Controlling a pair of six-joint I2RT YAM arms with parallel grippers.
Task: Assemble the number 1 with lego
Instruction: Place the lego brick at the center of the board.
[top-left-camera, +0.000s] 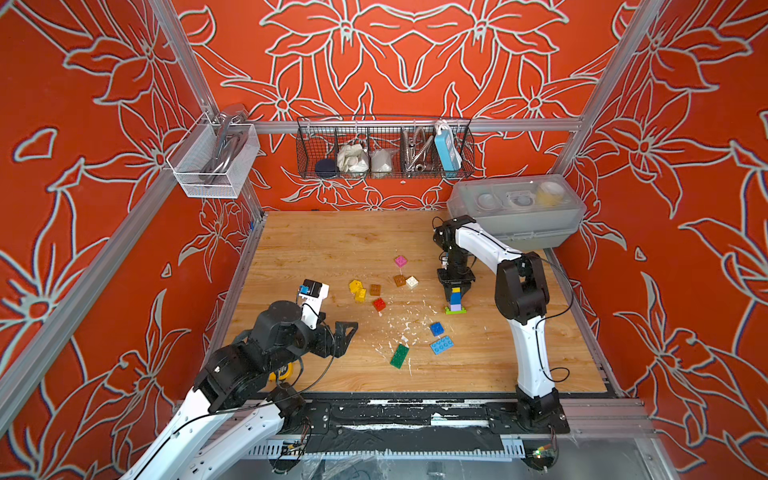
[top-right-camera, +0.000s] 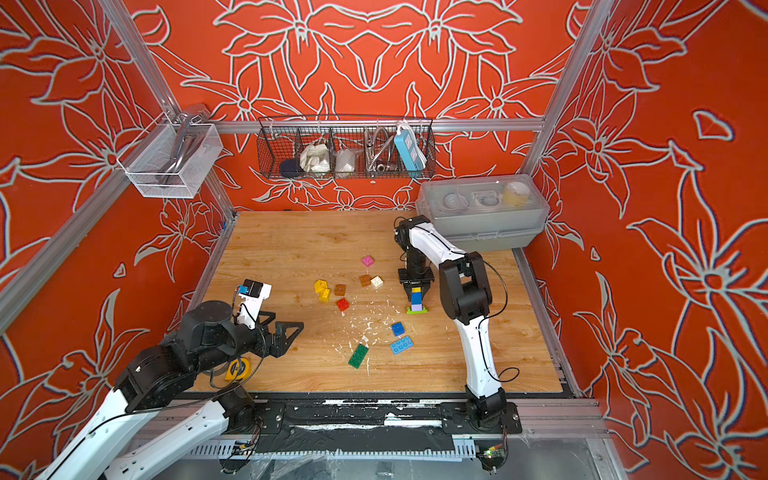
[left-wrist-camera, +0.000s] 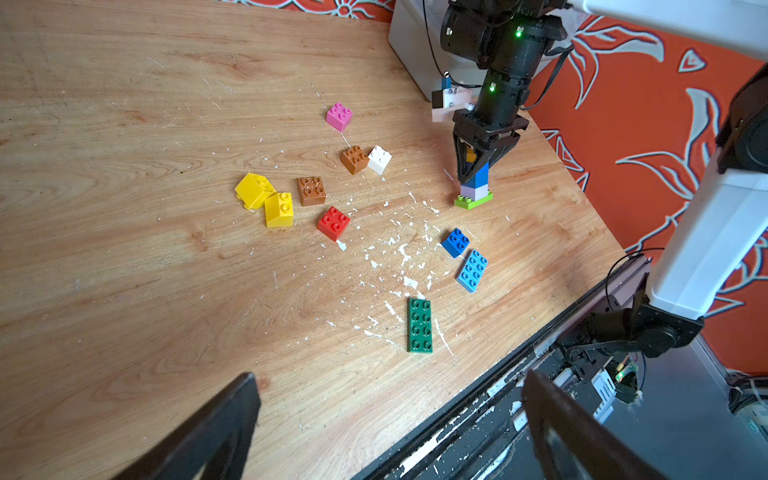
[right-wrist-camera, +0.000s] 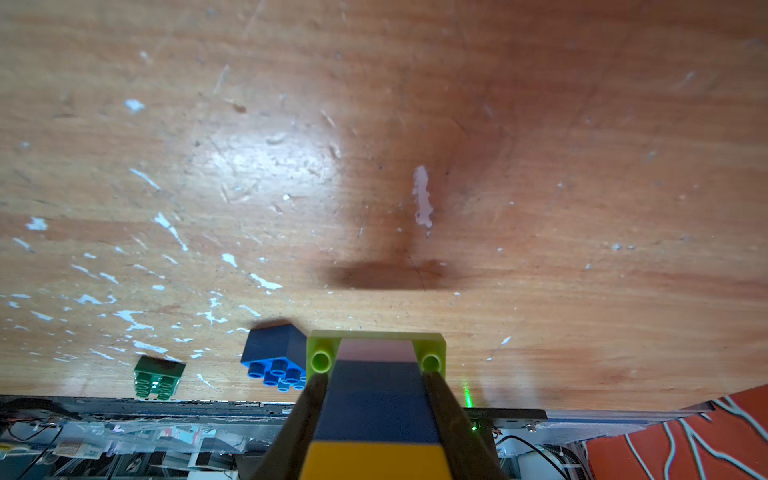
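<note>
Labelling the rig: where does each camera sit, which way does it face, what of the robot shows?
Top views: high at the front, looking down and back over the table; both arms show, left gripper open, right gripper shut on the brick stack.
Left wrist: on the left arm, facing the right arm across the table; open fingers show.
Right wrist: on the right arm, looking down its fingers at the brick stack.
Shared: all see the brick stack; both wrists, the green plate.

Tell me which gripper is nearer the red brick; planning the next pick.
Right. The left gripper sits open farther from the red brick; the right gripper is nearer, shut on the brick tower.
</note>
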